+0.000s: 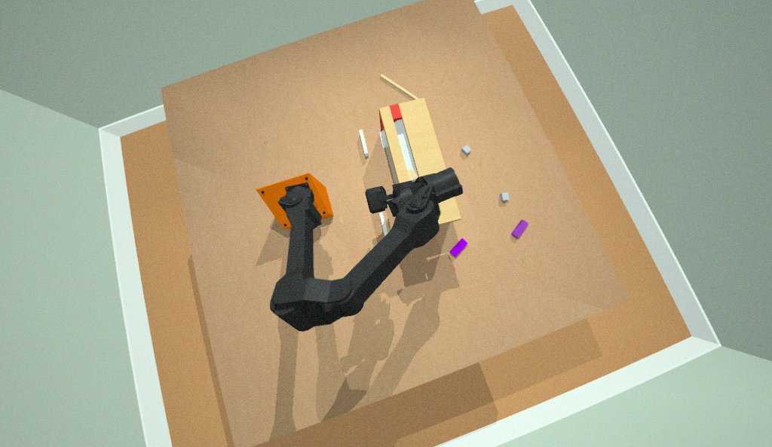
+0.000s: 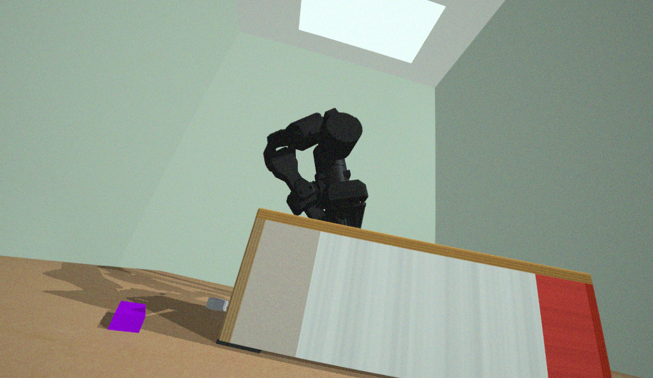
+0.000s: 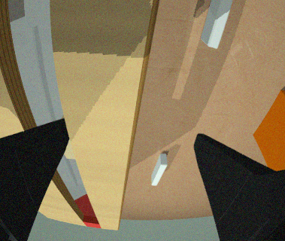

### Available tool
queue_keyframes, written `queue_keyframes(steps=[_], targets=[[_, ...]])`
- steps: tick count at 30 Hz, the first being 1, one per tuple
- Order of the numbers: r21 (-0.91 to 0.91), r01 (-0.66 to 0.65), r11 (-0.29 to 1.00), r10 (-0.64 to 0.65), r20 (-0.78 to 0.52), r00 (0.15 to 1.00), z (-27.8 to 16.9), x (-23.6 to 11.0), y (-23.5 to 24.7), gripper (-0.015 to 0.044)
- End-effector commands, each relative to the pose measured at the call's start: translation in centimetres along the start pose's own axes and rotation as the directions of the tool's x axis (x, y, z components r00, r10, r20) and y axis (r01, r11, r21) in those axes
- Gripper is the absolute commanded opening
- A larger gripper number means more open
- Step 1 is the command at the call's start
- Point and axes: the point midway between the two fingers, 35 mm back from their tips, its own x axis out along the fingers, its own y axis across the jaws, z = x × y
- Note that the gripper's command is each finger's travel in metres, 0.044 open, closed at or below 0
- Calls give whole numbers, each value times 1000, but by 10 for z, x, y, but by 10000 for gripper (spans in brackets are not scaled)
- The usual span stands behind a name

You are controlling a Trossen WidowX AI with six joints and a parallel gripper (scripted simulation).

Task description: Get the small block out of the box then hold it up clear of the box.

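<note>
While the block has yet to leave the box (image 1: 424, 152), the empty tool (image 3: 132, 181) hangs spread wide over the box's near end, above the desk (image 1: 273, 129). Next, seemingly, comes reaching into the slot to nudge the block away from the red pocket (image 2: 563, 326). The block itself cannot be made out in any view.

Black arm (image 1: 364, 271) sharply folded at the elbow, wrist pitched down, jaws wide apart, empty
</note>
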Motion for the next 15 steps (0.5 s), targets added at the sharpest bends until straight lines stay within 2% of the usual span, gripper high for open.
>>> queue_keyframes(steps=[1, 15], targets=[[-6, 1, 1000, -1, 0, 1000, 2, 7, 0, 400], [0, 0, 1000, 0, 0, 1000, 7, 22, -3, 400]])
